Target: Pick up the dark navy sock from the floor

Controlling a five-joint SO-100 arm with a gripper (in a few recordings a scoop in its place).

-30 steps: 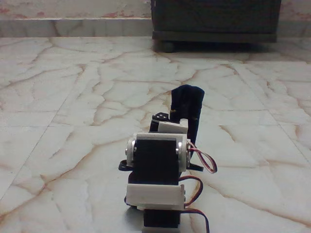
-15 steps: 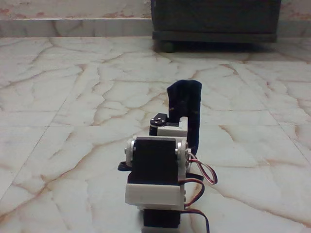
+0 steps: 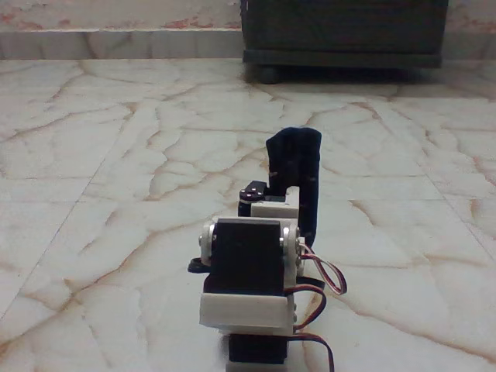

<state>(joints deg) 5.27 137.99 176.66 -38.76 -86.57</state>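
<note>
— Sock (image 3: 298, 167), dark navy: where is it?
— Draped up over the arm's far end, above the marble floor (image 3: 108, 194) (dark cabinet (image 3: 345, 35) behind).
— And the claw?
— Hidden behind the arm's servo block (image 3: 248, 256); open or closed can't be told.

A room in a home: glossy cream marble floor (image 3: 116, 178) tiles veined in brown and orange run to the far wall, split by thin grout lines. A matching marble skirting (image 3: 116, 43) lines the base of that wall. At the back stands a dark wooden cabinet (image 3: 345, 31) on a round foot (image 3: 268, 75), household furniture resting directly on the floor.
</note>
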